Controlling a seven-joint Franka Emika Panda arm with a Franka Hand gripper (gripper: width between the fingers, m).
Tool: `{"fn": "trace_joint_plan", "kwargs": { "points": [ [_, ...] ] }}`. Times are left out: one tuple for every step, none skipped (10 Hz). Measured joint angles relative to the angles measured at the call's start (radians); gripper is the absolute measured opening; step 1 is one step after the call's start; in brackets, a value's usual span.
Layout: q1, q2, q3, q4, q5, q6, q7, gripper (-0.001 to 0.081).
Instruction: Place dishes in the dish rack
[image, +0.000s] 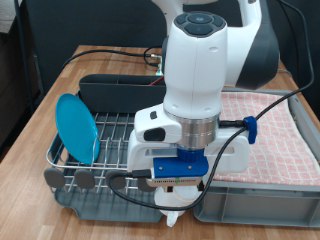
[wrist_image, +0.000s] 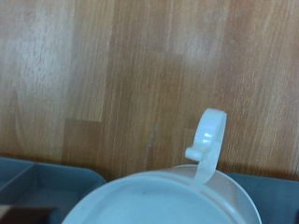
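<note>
In the exterior view, at the left, we note the light-blue plate (image: 77, 127) already standing on edge in the wire grid of the dish rack (image: 62, 163), leaning slightly, so that part of the load appears done. The dark cutlery box (image: 115, 88) sits at the rack's far side. Moving right, the arm's white body fills the centre, and the gripper (image: 172, 217) hangs low at the exterior view's bottom, over the rack's front right corner, beside the grey bin (image: 262, 203) that holds the pink checked towel (image: 275, 130). From this view we cannot see the fingers' spread. The wrist view shows the white mug (wrist_image: 168, 198) very close below the camera, base up, with wooden tabletop (wrist_image: 112, 75) behind it and grey-blue plastic edges at either lower corner; no finger shows in that picture, so we cannot tell whether the jaws are closed on the mug or how wide they stand. We do not see the wooden spoon in either view. Risks, as we judge them: if the mug is held by its wall only, a thin grip could let it swing or slip over the rack's edge; if it comes down on the rim between rack and bin, it could tip onto the table; a sideways drift could knock the leaning plate.
</note>
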Motion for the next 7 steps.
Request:
{"fn": "trace_joint_plan", "kwargs": {
  "points": [
    [-0.008, 0.004, 0.007, 0.03, 0.0, -0.054, -0.013, 0.0534],
    [-0.013, 0.006, 0.01, 0.059, 0.0, -0.102, -0.021, 0.0684],
    [-0.016, 0.006, 0.011, 0.082, 0.0, -0.135, -0.022, 0.0684],
    [-0.016, 0.005, 0.01, 0.102, -0.002, -0.163, -0.022, 0.0777],
    [-0.016, 0.003, 0.01, 0.12, -0.003, -0.189, -0.022, 0.0777],
    [-0.016, -0.003, 0.009, 0.133, -0.003, -0.216, -0.022, 0.0797],
    [-0.013, -0.015, 0.008, 0.139, -0.005, -0.241, -0.022, 0.0797]
  ]
}}
